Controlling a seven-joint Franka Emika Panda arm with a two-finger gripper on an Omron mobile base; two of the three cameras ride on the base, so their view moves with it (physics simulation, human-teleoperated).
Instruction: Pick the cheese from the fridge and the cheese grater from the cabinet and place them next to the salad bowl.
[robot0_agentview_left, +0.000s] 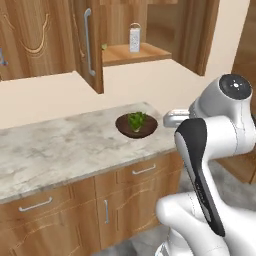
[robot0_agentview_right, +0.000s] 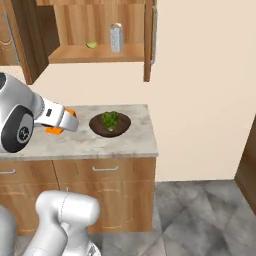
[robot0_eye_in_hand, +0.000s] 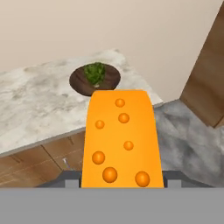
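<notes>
The orange wedge of cheese stands upright between my gripper's fingers, large in the hand view. From the right base view my gripper hovers over the counter just left of the salad bowl, shut on the cheese. The dark brown bowl of green leaves sits near the counter's end, and lies beyond the cheese in the hand view. The silver cheese grater stands upright on the shelf of the open wooden cabinet, above the bowl.
The marble counter stretches left of the bowl and ends just right of it. An open cabinet door hangs above the counter. A small green item lies on the shelf beside the grater. Drawer cabinets sit below.
</notes>
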